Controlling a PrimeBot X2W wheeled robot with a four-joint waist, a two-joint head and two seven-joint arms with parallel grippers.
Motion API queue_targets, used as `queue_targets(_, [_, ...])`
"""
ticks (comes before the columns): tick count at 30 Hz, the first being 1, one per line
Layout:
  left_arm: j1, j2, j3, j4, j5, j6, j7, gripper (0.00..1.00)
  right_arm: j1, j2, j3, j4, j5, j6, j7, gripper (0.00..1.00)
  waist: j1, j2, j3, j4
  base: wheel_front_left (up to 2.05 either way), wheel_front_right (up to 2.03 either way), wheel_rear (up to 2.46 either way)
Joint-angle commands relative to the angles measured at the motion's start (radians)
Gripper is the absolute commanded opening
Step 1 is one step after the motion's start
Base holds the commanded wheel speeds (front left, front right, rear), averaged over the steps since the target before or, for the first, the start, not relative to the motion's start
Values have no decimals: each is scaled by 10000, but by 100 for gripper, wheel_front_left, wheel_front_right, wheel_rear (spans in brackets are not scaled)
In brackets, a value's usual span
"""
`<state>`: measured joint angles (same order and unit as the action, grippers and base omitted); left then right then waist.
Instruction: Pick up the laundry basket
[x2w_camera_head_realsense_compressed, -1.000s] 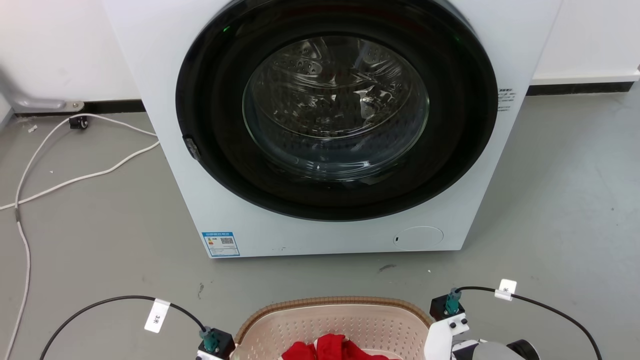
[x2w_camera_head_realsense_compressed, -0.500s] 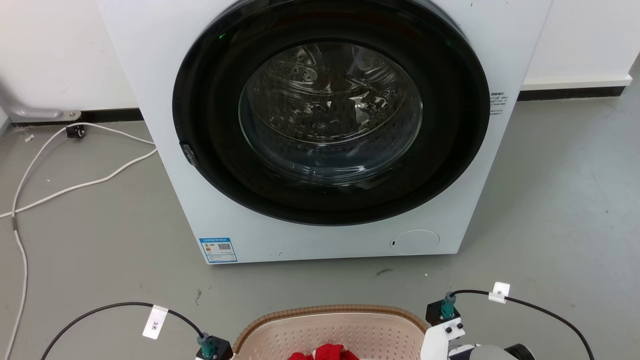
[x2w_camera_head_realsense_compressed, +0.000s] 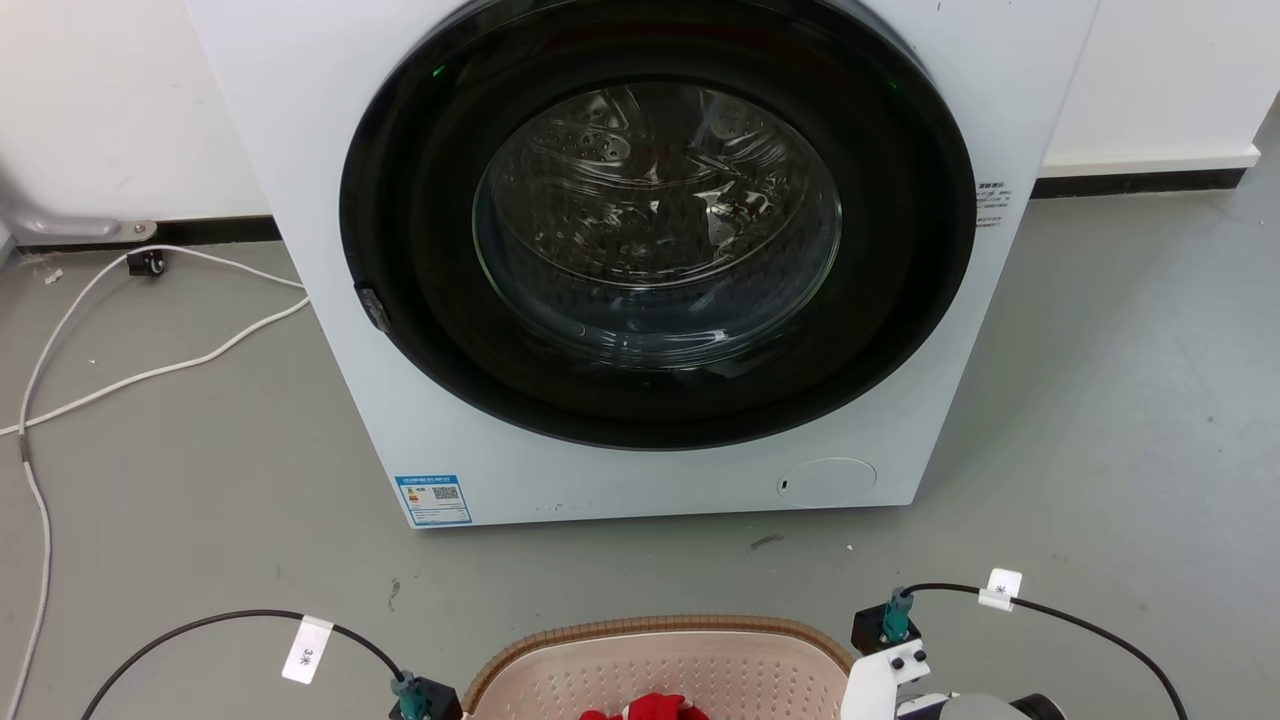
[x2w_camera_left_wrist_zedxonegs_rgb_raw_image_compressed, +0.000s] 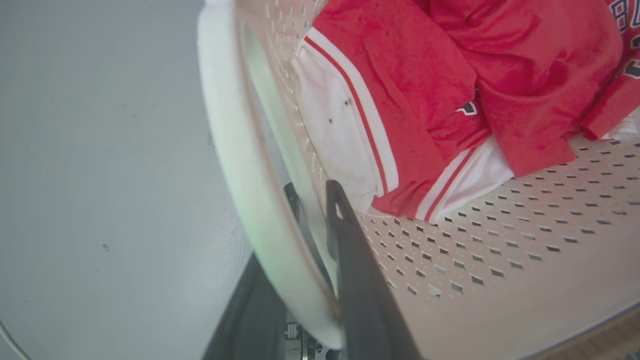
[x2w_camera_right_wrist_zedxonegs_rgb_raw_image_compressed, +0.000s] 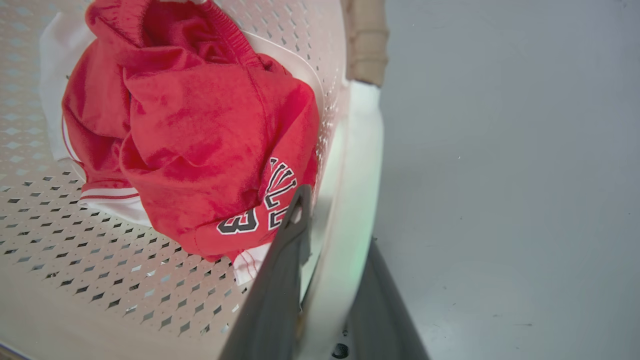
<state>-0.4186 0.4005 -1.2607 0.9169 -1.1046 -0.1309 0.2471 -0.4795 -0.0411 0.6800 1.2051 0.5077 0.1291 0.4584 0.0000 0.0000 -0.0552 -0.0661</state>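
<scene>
Laundry basket (x2w_camera_head_realsense_compressed: 700, 668), one; left pincer (x2w_camera_left_wrist_zedxonegs_rgb_raw_image_compressed: 312, 200) and right pincer (x2w_camera_right_wrist_zedxonegs_rgb_raw_image_compressed: 334, 220) clamp it.

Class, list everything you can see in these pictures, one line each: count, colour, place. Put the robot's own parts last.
washing machine: one, white with dark round door, on the grey floor ahead.
label: one, blue, machine's lower left front.
cable: one, white, floor left of the machine.
laundry basket: one, cream with brown rim, before the machine.
garment: one bundle, red and white, inside the basket.
left gripper: one, dark fingers astride the basket's white handle.
right gripper: one, dark fingers astride the other white handle.
</scene>
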Motion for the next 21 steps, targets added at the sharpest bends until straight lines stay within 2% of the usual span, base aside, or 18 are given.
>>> queue_targets(1, [8, 233, -65, 143, 49, 22, -29, 0, -99, -168, 80, 93, -25, 28, -7, 0, 0, 0, -5, 5, 0, 0, 0])
queue_targets(21, [-134, 294, -142, 181, -5, 25, 1, 0, -357, -174, 423, 334, 406, 28, -9, 0, 0, 0, -66, 45, 0, 0, 0])
